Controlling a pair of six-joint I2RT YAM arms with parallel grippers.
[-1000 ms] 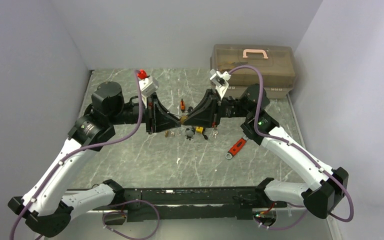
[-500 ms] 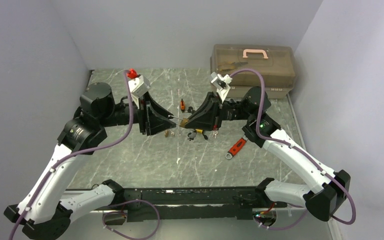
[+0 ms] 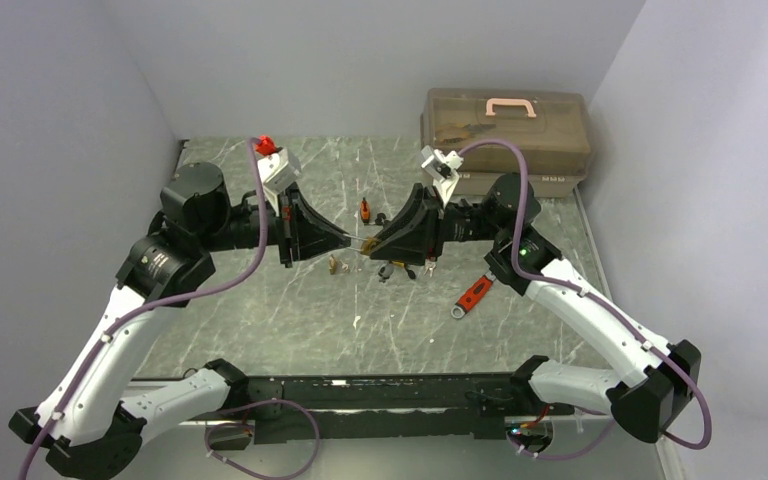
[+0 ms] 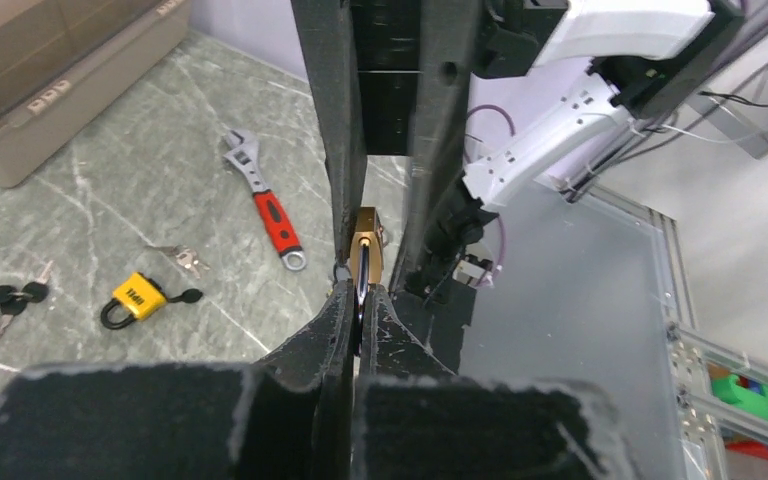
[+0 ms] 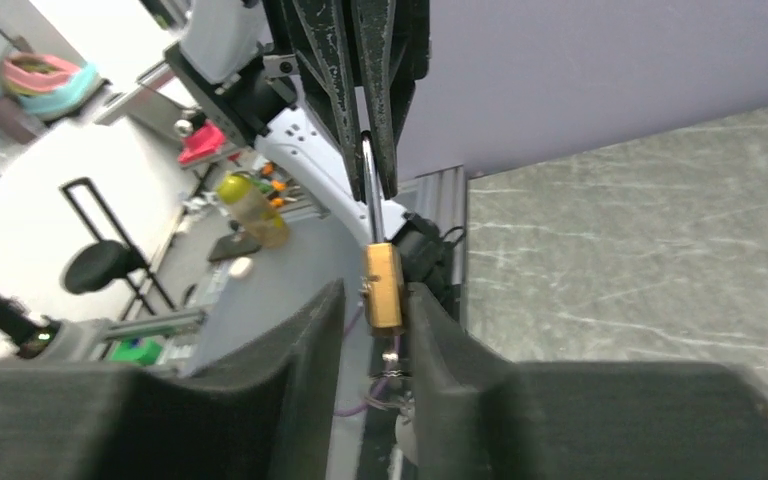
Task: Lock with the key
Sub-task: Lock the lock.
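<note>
1. The left gripper [image 3: 345, 241], open a moment ago, is clamped again on the shackle of the brass padlock (a re-grip).
2. The right gripper [image 3: 372, 244], narrowly parted, is opening around the brass padlock [image 5: 382, 285].
3. Its shackle runs from the left fingertips to its body.

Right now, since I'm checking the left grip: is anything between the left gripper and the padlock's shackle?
Nothing visible. The left gripper pinches the shackle of the brass padlock, which the right gripper is letting go.
</note>
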